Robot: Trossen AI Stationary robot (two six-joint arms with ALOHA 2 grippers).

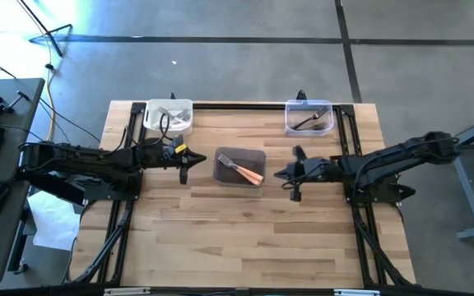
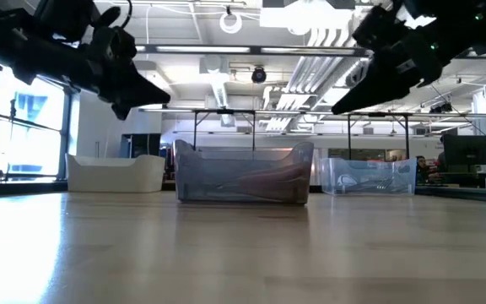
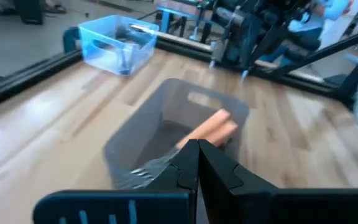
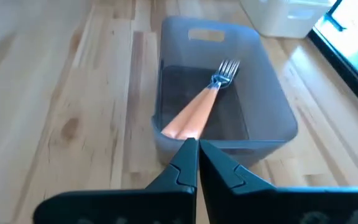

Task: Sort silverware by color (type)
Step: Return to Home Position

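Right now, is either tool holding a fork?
No: the left tool and right tool are both shut on nothing, and an orange-handled fork lies in the grey bin.

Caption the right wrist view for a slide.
Shut right gripper hovers before the grey bin holding orange-handled forks.

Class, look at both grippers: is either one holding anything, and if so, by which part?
Nothing is held. The left gripper and right gripper are both shut and empty, on either side of the grey bin.
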